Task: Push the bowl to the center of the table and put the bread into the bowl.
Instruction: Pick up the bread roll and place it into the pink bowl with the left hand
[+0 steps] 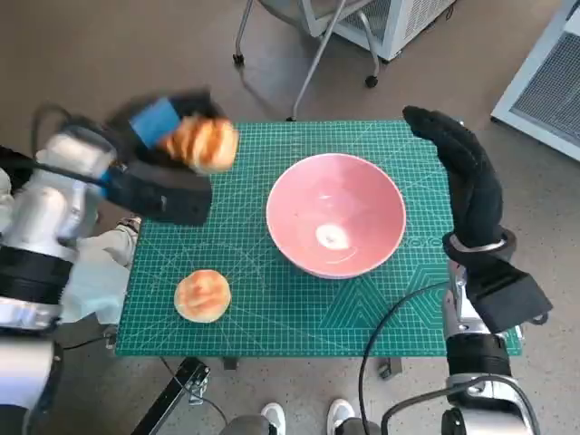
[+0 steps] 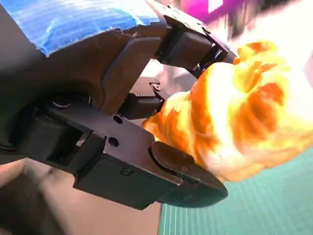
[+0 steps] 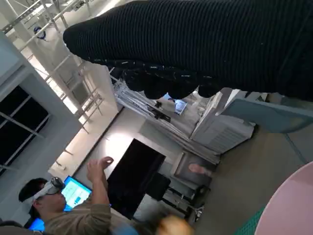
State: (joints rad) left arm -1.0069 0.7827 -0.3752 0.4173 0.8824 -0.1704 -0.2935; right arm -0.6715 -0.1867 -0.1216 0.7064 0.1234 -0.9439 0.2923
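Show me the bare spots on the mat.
Bare mat lies between the bun and the bowl, along the near edge, and beyond the bowl. The far left corner is crowded: the left hand holds bread there.

Lying open between raised left hand and pink bowl: bare green mat; second bun sitting near front edge, right hand flanking bowl's right side.

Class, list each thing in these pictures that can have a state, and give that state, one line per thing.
Left hand: grips a bread roll.
Held bread roll: lifted above the mat.
Second bread roll: lying on the green mat.
Pink bowl: upright, empty.
Right hand: holds nothing, beside the bowl.
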